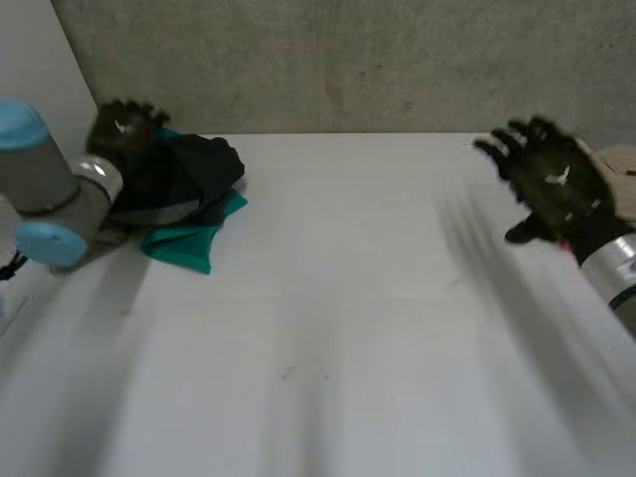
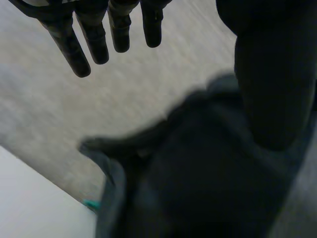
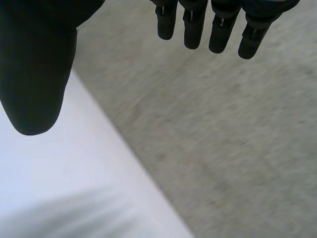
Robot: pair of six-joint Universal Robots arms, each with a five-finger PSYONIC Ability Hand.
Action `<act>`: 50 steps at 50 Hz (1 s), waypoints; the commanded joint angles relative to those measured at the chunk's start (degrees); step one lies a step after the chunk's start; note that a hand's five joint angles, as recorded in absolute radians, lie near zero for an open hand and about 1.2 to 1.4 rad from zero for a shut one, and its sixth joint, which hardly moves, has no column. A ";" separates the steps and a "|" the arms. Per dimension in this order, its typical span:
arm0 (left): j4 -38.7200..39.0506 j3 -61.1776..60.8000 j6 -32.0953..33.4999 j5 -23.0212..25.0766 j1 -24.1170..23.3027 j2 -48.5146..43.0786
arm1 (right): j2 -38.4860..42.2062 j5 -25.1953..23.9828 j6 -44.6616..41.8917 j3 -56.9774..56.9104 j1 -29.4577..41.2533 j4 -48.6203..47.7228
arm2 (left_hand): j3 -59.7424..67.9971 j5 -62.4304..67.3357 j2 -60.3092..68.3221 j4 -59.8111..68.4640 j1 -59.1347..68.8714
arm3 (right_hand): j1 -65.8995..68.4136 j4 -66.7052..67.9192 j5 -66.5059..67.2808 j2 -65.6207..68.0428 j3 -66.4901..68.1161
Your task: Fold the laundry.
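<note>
A crumpled heap of laundry lies at the table's far left: a dark cloth (image 1: 189, 174) on top of a green one (image 1: 194, 238). My left hand (image 1: 124, 129) hovers over the heap's back edge, fingers (image 2: 84, 39) straight and spread, holding nothing; in its wrist view the dark cloth (image 2: 198, 173) lies under the palm. My right hand (image 1: 552, 184) is raised above the table's far right, open, with straight fingers (image 3: 198, 25) and the thumb (image 3: 34, 74) apart and nothing between them.
The white table (image 1: 338, 328) stretches from the heap to the right hand. A grey wall (image 1: 397, 60) stands behind its far edge. A light-coloured thing (image 1: 621, 164) shows at the right edge behind the right hand.
</note>
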 commanded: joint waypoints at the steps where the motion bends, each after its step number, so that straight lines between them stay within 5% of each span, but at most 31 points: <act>1: 0.06 10.02 3.16 2.09 0.37 -12.51 | 1.44 0.36 -6.15 2.20 -0.20 4.27 | 5.61 4.94 6.08 6.06 6.82 | -3.44 -2.23 -2.87 -2.48 -2.26; 4: 0.24 12.22 3.07 2.80 0.29 -14.61 | 1.79 0.45 -6.77 2.46 -0.46 5.33 | 19.35 18.68 19.82 19.80 20.56 | -3.44 -2.23 -2.87 -2.48 -2.26; 8: 0.85 13.72 2.46 2.27 -0.15 -14.80 | 1.88 0.45 -6.68 3.07 -0.55 5.50 | 67.80 67.13 68.26 68.24 69.01 | -3.44 -2.23 -2.87 -2.48 -2.26; 20: 1.38 -0.68 -16.69 0.95 -9.99 7.94 | -0.23 3.87 -6.33 3.52 -0.99 5.59 | 67.86 67.18 68.32 68.30 69.07 | -3.44 -2.23 -2.87 -2.48 -2.26; 28: 2.78 -14.65 -31.98 1.39 -23.33 24.03 | -2.07 5.46 -5.89 3.34 -1.25 5.59 | 67.86 67.18 68.32 68.30 69.07 | -3.44 -2.23 -2.87 -2.48 -2.26; 37: 5.42 -15.20 -33.14 0.34 -37.50 13.51 | -2.51 9.05 -5.80 2.29 -2.31 9.27 | 67.86 67.18 68.32 68.30 69.07 | -3.44 -2.23 -2.87 -2.48 -2.26; 40: 3.94 -13.70 -33.05 0.43 -39.00 9.81 | -2.43 11.16 -5.63 1.24 -2.66 12.17 | 25.25 24.58 25.72 25.70 26.47 | -3.44 -2.23 -2.87 -2.48 -2.26; 50: -2.14 -15.36 -33.23 -0.89 -39.71 19.89 | -4.00 14.16 -3.87 -2.90 -3.37 21.84 | 4.47 3.80 4.94 4.92 5.68 | -3.44 -2.23 -2.87 -2.48 -2.26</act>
